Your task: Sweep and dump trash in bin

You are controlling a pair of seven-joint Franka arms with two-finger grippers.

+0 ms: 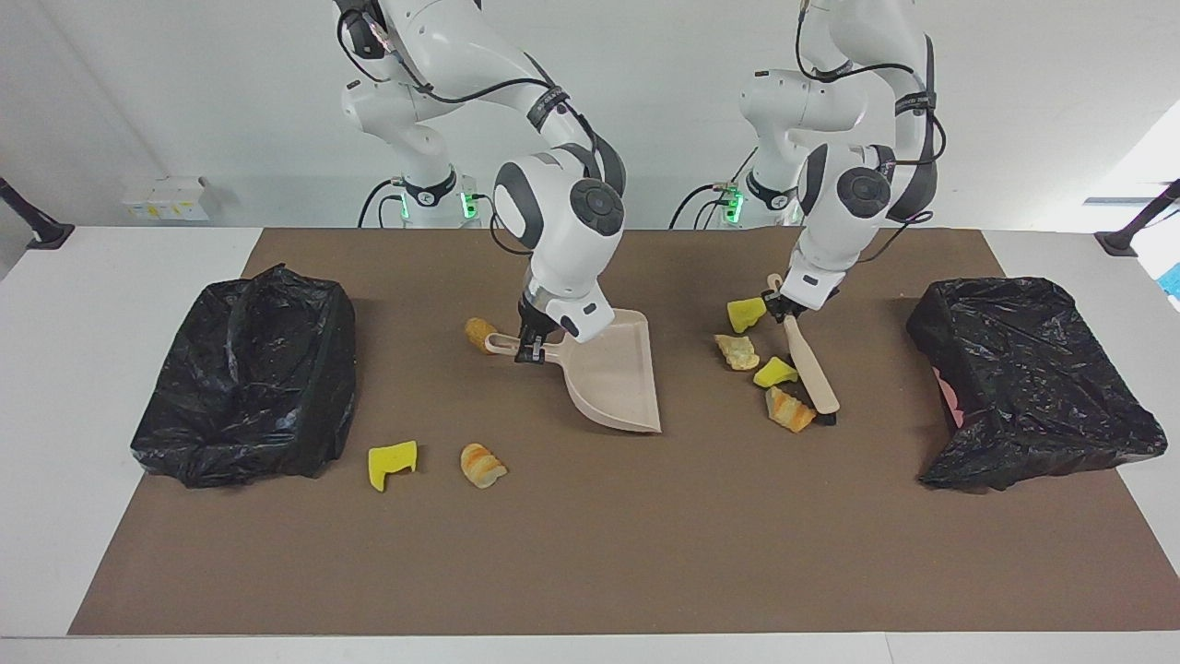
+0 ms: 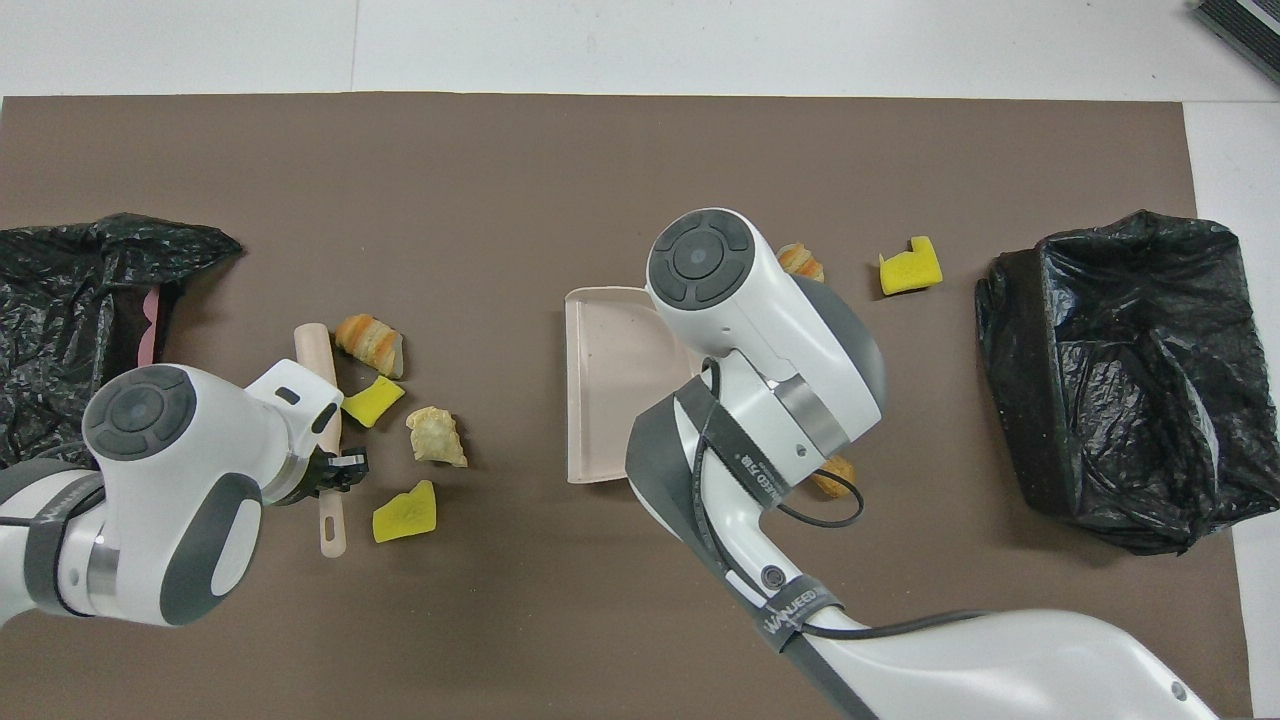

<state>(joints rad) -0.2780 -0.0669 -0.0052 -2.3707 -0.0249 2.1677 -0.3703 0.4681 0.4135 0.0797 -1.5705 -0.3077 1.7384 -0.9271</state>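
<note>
Left gripper (image 1: 780, 307) clamped on the handle of the beige brush with black bristles (image 1: 811, 370), bristle end down on the brown mat (image 1: 590, 553), touching or just beside a tan-orange striped bread piece (image 1: 792, 409). Bright yellow sponge chunk (image 1: 774, 372) against the brush's side, pale bread scrap (image 1: 737, 351) and another yellow chunk (image 1: 745, 314) close by, nearer the robots.

Right gripper (image 1: 531, 349) closed on the handle of the beige plastic dustpan (image 1: 613, 373), pan apparently tilted, lip toward the brush. Small round bread lump (image 1: 478, 333) beside that handle. Notched yellow sponge (image 1: 392, 463) and striped bread piece (image 1: 482, 464) farther out.

Black-bagged bins (image 1: 247, 373) (image 1: 1031, 378) at both table ends.
</note>
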